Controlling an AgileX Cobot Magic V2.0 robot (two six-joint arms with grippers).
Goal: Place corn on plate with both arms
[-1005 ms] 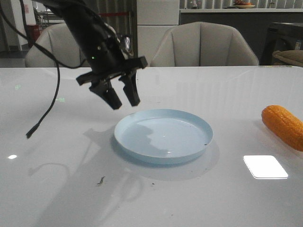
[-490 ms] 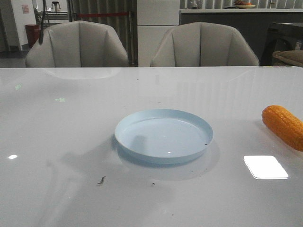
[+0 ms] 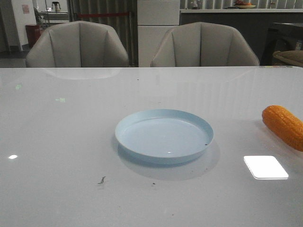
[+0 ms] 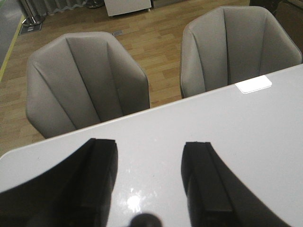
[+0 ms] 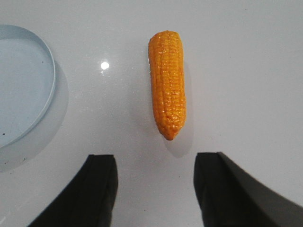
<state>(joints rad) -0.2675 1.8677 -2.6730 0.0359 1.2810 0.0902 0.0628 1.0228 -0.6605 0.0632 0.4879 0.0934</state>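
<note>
The orange corn (image 3: 284,126) lies on the white table at the right edge, right of the pale blue plate (image 3: 163,136), which is empty. Neither gripper shows in the front view. In the right wrist view the corn (image 5: 167,83) lies lengthwise ahead of my open, empty right gripper (image 5: 156,161), its tapered tip near the gap between the fingers; the plate rim (image 5: 49,80) shows beside it. My left gripper (image 4: 150,149) is open and empty above bare table, facing the chairs.
Two beige chairs (image 3: 78,45) (image 3: 204,45) stand behind the table's far edge. A bright light reflection (image 3: 265,166) and small dark specks (image 3: 101,180) lie on the glossy table near the front.
The left arm, which hung over the plate's left side one second ago, has left the front view. The plate and corn have not moved.
</note>
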